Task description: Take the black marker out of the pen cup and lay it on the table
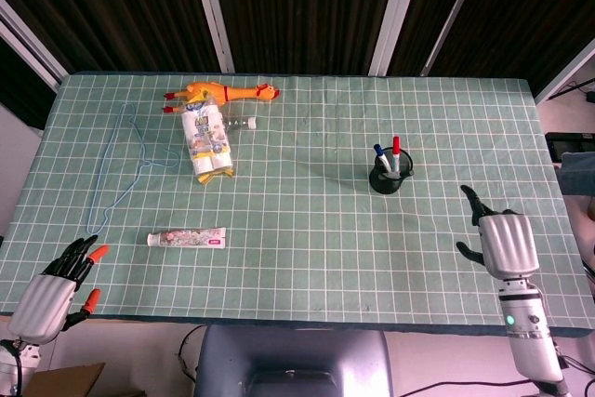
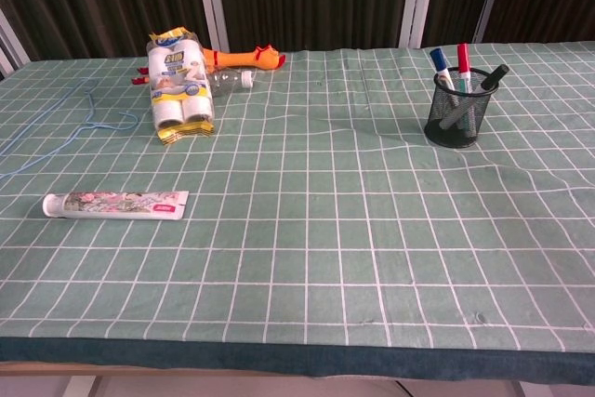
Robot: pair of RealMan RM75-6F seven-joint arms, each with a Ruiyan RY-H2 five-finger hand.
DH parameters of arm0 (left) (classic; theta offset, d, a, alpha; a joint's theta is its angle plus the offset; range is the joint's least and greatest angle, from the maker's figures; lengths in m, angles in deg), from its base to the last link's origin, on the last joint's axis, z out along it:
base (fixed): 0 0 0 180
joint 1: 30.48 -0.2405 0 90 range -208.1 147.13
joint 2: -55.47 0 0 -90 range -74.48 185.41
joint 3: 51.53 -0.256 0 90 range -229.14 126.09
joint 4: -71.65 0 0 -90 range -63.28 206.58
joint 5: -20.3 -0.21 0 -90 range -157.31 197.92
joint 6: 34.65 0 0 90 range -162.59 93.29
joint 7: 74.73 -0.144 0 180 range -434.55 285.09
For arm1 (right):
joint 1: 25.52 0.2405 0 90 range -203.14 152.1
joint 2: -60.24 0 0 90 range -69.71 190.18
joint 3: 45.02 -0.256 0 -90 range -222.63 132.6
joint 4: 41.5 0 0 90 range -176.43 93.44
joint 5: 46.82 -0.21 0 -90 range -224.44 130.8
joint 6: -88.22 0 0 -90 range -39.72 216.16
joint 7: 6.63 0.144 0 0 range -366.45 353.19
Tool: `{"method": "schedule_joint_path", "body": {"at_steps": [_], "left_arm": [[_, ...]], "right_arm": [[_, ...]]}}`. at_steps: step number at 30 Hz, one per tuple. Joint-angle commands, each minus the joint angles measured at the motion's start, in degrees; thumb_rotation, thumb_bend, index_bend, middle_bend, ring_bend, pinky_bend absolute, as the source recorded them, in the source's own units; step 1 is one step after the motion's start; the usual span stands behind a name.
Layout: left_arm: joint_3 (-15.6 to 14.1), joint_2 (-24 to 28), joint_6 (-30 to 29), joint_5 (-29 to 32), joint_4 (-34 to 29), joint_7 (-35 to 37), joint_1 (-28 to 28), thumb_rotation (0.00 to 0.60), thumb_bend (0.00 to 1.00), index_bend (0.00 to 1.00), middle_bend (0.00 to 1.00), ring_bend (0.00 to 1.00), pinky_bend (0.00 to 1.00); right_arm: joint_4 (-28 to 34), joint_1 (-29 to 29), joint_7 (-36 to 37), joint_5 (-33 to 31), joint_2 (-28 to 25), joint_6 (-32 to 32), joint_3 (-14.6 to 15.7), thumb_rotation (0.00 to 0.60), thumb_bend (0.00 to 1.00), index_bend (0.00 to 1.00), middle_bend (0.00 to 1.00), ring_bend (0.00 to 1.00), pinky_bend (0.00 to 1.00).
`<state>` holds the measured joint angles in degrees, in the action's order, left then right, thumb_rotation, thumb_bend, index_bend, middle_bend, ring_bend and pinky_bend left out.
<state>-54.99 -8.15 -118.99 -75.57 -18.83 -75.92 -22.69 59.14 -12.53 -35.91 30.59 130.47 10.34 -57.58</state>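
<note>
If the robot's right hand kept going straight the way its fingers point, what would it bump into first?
Probably nothing on the table. The right hand points up the table and slightly left, past the pen cup's right side, with only bare mat ahead, though the exact line is hard to judge.

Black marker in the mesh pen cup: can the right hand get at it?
Probably yes: the black marker leans out over the cup's right rim, and nothing lies between it and the right hand.
</note>
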Motion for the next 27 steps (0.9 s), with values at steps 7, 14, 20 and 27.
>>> {"method": "schedule_joint_path", "body": {"at_steps": [7,14,20,27], "left_arm": [[0.0,0.2,0.5,0.2,-0.2,0.1,0.1,0.6,0.45,0.14,0.01,0.01,0.3],[0.0,0.3,0.5,0.2,-0.1,0.4,0.2,0.6,0.45,0.14,0.01,0.01,0.3],[0.0,0.3,0.6,0.1,-0.1,0.5,0.2,0.6,0.45,0.14,0.01,0.01,0.3],[0.1,0.4,1.0,0.3,-0.1,0.6,0.4,0.6,0.45,0.14,0.01,0.01,0.3]], "right_arm": [[-2.6,9.2,-2.4,-10.5,2.5,9.7,-4.9,0.6,0.3,0.44,0.97,1.0,1.0],[-6.5,13.3,-0.6,-14.6,5.0,12.4,-6.5,0.6,0.46,0.47,0.98,1.0,1.0],[-9.3,16.3,-0.6,-19.3,6.8,14.4,-7.4,0.6,0.5,0.47,0.98,1.0,1.0],[-13.0,19.2,-1.3,-22.7,9.4,14.8,-8.1,0.6,0.5,0.49,0.99,1.0,1.0]]}}
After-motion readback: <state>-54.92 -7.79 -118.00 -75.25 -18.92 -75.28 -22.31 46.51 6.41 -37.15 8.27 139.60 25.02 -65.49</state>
